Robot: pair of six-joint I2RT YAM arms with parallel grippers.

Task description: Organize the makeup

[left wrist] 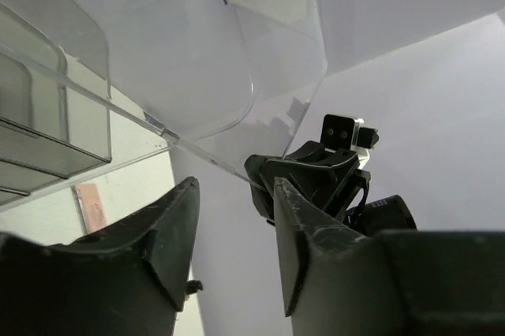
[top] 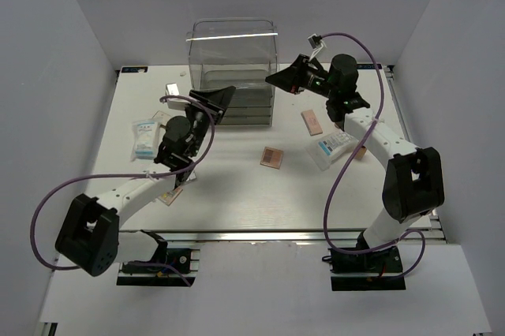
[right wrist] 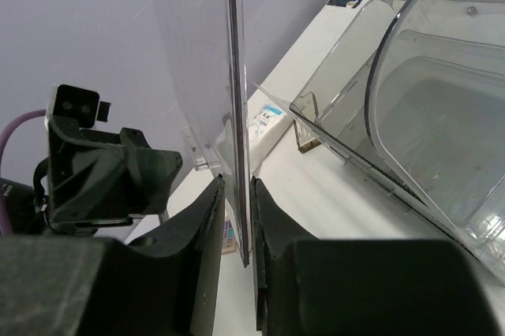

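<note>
Robot arms at work on a white desk (top: pixel 229 202): the right gripper (right wrist: pixel 237 186) pinches a clear upright panel of the acrylic drawer box (top: pixel 233 52). Its two fingers press close on either side of the panel at the box's right edge, toward the back of the desk. The left gripper (left wrist: pixel 234 194) stands at the box's front left corner, its fingers parted and nothing between them. The makeup lies scattered on the desk, outside the box. A peach palette (top: pixel 312 121) rests near the box's front right corner, and a tan palette (top: pixel 271 157) of small pans lies near the middle of the desk. One white-blue packet (top: pixel 144 137) lies at the left, beside the left arm (top: pixel 126 190); a second packet (top: pixel 332 147) lies at the right, close against the right arm (top: pixel 387 143). A small white item (top: pixel 171 89) sits left of the box. Another small piece (top: pixel 168 194) shows beside the left arm, too small to identify.
</note>
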